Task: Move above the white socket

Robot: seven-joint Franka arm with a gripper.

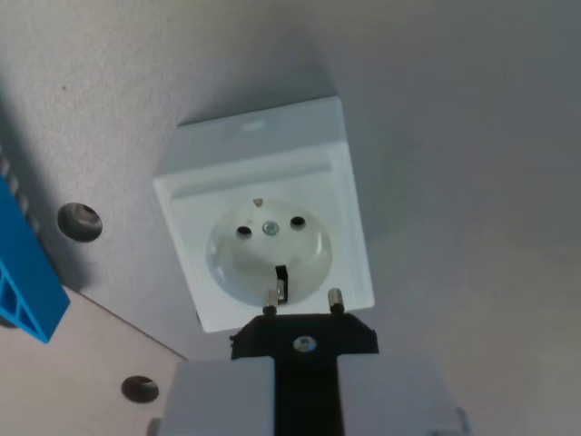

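Observation:
The white socket (269, 229) is a square box lying on a pale grey surface, in the middle of the wrist view. Its round recess with two pin holes and a centre screw faces the camera. My gripper (304, 386) fills the bottom centre, its two pale fingers (222, 400) shut on a black plug (304, 336). The plug's two metal pins (302, 298) point up the picture and hang over the socket's near edge, just below the recess. I cannot tell how far above the socket the pins are.
A blue plastic part (25, 272) sits at the wrist view's left edge. Two round holes (80, 221) (139, 390) show in the surface at the left, with a seam between two panels running diagonally at the lower left.

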